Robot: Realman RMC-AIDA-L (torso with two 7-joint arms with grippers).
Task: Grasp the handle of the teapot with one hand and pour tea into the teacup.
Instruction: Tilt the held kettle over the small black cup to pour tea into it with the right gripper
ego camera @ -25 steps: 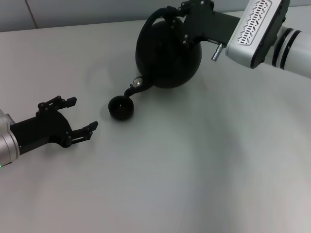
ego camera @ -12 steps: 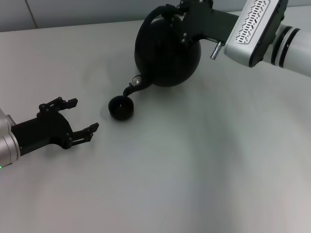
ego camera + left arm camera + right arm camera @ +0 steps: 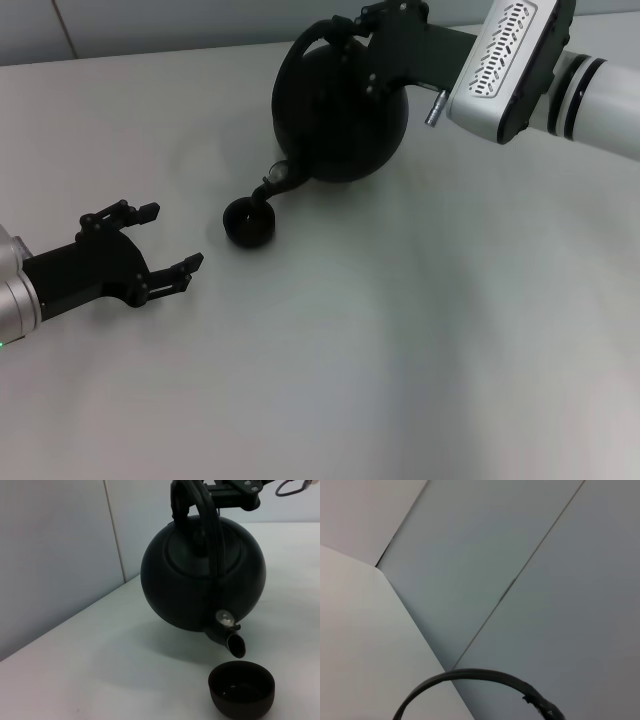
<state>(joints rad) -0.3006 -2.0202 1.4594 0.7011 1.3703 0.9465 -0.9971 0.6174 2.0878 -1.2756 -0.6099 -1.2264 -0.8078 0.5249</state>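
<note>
The matte-black teapot point(image 3: 338, 110) hangs tilted above the table at the back, its spout point(image 3: 272, 186) pointing down over the teacup point(image 3: 248, 222). My right gripper point(image 3: 362, 42) is shut on the arched handle point(image 3: 306, 38) at the pot's top. In the left wrist view the teapot point(image 3: 202, 575) is held by its handle point(image 3: 204, 520), and the spout point(image 3: 233, 643) ends just above the small black teacup point(image 3: 241, 687). No tea shows between them. The right wrist view catches only an arc of the handle point(image 3: 470, 676). My left gripper point(image 3: 165, 240) rests open, left of the cup.
The pale table point(image 3: 450, 330) stretches to the front and right. A grey panelled wall point(image 3: 150, 25) runs along the table's far edge, close behind the teapot.
The right arm has carried the teapot slightly to the left, keeping the spout over the teacup. The cup and the left gripper have not moved.
</note>
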